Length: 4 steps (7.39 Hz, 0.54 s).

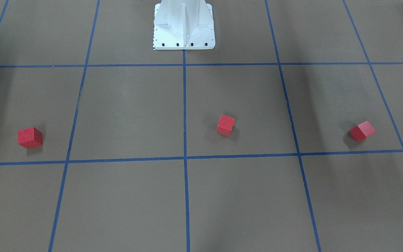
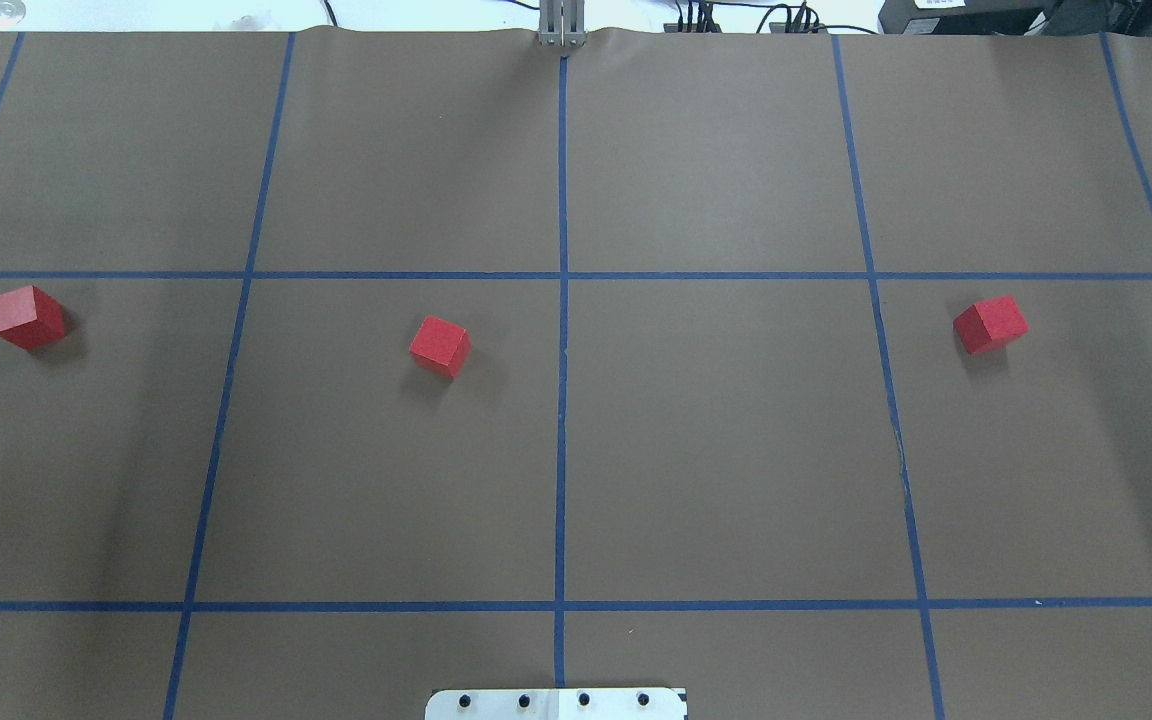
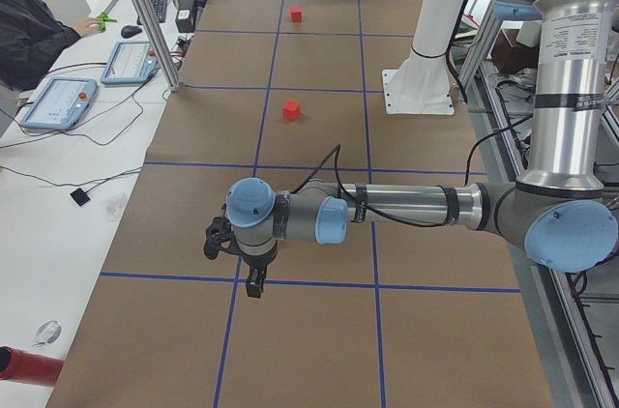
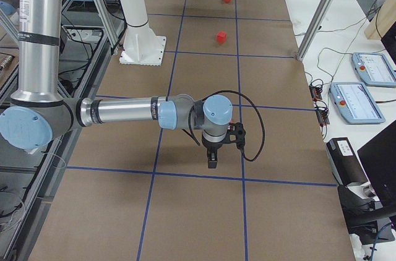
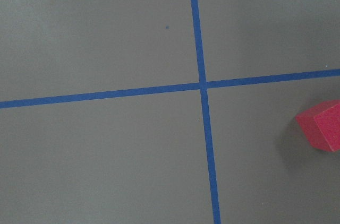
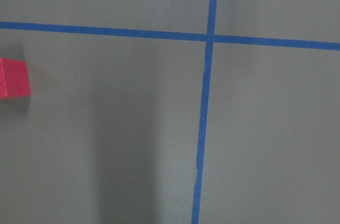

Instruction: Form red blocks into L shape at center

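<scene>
On blue-gridded brown paper (image 2: pixel 736 450), three red blocks (image 2: pixel 440 346) well apart.

Front and overhead views face oppositely.

The red blocks (image 2: pixel 440 346) are seen with a matt, even finish and plain faces; what they are made of cannot be told. The table covering (image 2: pixel 716 440) is seen as a brown, matt, paper-like sheet, slightly rippled and wavy along its far edge. The grid lines (image 2: pixel 563 400) are laid in thin blue tape, smooth on its face. The base plate (image 1: pixel 184 42) is finished in white with a soft sheen, and dark bolt heads (image 1: pixel 177 44) are set in it. The left arm (image 3: pixel 406 205) and the right arm (image 4: pixel 124 112) are built of silvery, brushed-looking metal tubes, and the joint caps (image 3: pixel 253 203) are finished in smooth pale blue, seemingly plastic.
</scene>
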{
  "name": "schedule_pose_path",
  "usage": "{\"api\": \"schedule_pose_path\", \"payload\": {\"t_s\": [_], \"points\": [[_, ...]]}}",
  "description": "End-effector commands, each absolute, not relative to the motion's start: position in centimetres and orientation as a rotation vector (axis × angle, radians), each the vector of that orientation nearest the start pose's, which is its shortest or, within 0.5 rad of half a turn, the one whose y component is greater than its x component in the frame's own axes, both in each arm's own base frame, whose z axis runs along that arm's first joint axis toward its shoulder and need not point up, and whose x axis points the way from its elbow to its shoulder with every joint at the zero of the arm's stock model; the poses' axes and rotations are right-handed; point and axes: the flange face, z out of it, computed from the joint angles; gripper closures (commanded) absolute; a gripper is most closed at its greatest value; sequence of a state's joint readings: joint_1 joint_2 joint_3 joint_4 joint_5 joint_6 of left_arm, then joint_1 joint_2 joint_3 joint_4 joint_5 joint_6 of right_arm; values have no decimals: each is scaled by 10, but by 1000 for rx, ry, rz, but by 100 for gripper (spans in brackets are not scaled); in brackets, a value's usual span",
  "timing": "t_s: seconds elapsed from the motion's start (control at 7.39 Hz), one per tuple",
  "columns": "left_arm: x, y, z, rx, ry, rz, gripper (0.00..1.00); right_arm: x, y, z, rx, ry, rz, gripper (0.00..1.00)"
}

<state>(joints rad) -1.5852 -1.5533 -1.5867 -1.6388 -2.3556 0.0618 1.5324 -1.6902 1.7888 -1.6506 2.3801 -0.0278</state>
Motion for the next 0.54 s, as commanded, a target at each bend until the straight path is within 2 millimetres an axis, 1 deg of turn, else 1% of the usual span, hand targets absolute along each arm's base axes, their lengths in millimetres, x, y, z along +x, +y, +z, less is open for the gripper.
{"api": "schedule_pose_path", "payload": {"t_s": [0.0, 0.27, 0.41], "points": [[-70, -480, 658, 101, 779, 76, 0, 44, -443, 610, 19, -813, -72, 1], [-70, -481, 657, 106, 780, 74, 0, 44, -444, 610, 20, -815, -71, 1], [-70, -481, 659, 103, 777, 70, 0, 44, -444, 610, 19, -813, -72, 1]]}}
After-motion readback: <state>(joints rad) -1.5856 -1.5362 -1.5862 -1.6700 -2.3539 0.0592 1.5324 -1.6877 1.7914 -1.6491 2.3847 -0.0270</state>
